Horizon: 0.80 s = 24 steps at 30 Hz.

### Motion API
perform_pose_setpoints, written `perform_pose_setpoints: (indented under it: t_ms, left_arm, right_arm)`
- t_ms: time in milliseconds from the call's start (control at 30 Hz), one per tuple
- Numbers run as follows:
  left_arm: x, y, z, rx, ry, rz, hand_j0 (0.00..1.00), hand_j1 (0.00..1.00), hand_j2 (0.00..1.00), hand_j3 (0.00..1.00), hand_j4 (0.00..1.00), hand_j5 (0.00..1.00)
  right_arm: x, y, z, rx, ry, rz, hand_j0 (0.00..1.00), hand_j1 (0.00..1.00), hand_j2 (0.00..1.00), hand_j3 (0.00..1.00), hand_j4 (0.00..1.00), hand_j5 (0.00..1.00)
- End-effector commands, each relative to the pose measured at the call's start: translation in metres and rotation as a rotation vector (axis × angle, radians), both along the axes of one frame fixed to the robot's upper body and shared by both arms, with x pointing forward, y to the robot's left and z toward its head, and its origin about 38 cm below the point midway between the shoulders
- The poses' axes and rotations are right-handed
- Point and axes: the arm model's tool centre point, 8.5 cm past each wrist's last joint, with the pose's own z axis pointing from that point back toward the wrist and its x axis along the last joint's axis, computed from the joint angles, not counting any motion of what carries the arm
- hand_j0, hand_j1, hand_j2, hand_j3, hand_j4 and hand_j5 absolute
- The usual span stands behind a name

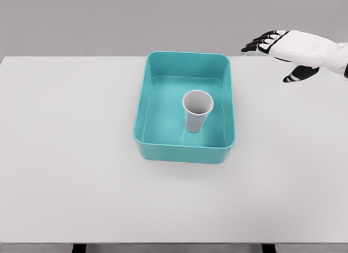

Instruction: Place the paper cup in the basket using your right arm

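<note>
The paper cup stands upright inside the teal basket, mouth up, on the floor of the basket toward its right-hand wall and a little nearer the front rim than the back, apparently touching neither wall. The right hand hangs above the far right corner of the tabletop, well apart from the basket, with its dark-tipped fingers stretched out and loosely spread and the thumb pointing down; it grips nothing. The left arm does not show. Judged from this layout, the placing itself looks done and what remains is only a clean retreat. To do that well, the hand should travel up and out to the right, away from the basket, and not sweep back low across the rim, since a light cup standing free would tip at the slightest brush. The fingers are best kept extended as they are, so nothing hooks the basket's edge. The basket looks light and has nothing visible pinning it to the smooth white surface, so any contact with its wall could slide it and rock the cup. The cup is tall for its narrow base, so its upright stance is the thing to protect; a slow, steady motion suits that better than a quick one.
</note>
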Motion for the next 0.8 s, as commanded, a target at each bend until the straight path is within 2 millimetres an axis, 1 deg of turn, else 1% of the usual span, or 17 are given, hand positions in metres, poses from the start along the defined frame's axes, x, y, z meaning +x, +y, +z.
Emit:
perform_pose_setpoints:
  t_ms: [0, 33, 100, 167, 267, 333, 400, 667, 767]
  left_arm:
    - [0.0, 0.0, 0.0, 0.0, 0.0, 0.001, 1.0, 1.0, 1.0, 1.0, 1.0, 1.0]
    - [0.0, 0.0, 0.0, 0.0, -0.001, 0.0, 1.0, 1.0, 1.0, 1.0, 1.0, 1.0]
    - [0.0, 0.0, 0.0, 0.0, 0.0, 0.0, 1.0, 1.0, 1.0, 1.0, 1.0, 1.0]
    - [0.0, 0.0, 0.0, 0.0, 0.0, 0.0, 1.0, 1.0, 1.0, 1.0, 1.0, 1.0]
    - [0.0, 0.0, 0.0, 0.0, 0.0, 0.0, 1.0, 1.0, 1.0, 1.0, 1.0, 1.0]
    - [0.004, -0.001, 0.0, -0.004, -0.011, 0.002, 1.0, 1.0, 1.0, 1.0, 1.0, 1.0]
    - [0.008, -0.001, 0.0, -0.004, -0.017, 0.001, 1.0, 1.0, 1.0, 1.0, 1.0, 1.0]
    - [0.005, -0.001, 0.0, -0.002, -0.011, 0.0, 1.0, 1.0, 1.0, 1.0, 1.0, 1.0]
    - [0.005, -0.001, 0.0, -0.002, -0.011, 0.0, 1.0, 1.0, 1.0, 1.0, 1.0, 1.0]
  right_arm:
    - [-0.001, -0.01, 0.013, 0.013, -0.031, -0.017, 1.0, 1.0, 1.0, 1.0, 1.0, 1.0]
    - [-0.001, -0.01, 0.012, 0.014, -0.03, -0.017, 1.0, 1.0, 1.0, 1.0, 1.0, 1.0]
    - [-0.004, -0.007, 0.004, 0.015, -0.015, -0.009, 1.0, 1.0, 1.0, 1.0, 1.0, 1.0]
    - [-0.006, -0.009, -0.005, 0.013, 0.005, -0.01, 1.0, 1.0, 1.0, 1.0, 1.0, 1.0]
    - [-0.01, 0.003, -0.001, 0.021, -0.009, 0.014, 1.0, 1.0, 1.0, 1.0, 1.0, 1.0]
    - [-0.011, 0.006, 0.002, 0.024, -0.017, 0.019, 1.0, 1.0, 1.0, 1.0, 1.0, 1.0]
    - [-0.01, 0.006, 0.005, 0.024, -0.022, 0.017, 1.0, 1.0, 1.0, 1.0, 1.0, 1.0]
    - [-0.009, 0.005, 0.008, 0.028, -0.026, 0.004, 1.0, 1.0, 1.0, 1.0, 1.0, 1.0]
    - [-0.007, 0.006, 0.016, 0.029, -0.044, 0.003, 1.0, 1.0, 1.0, 1.0, 1.0, 1.0]
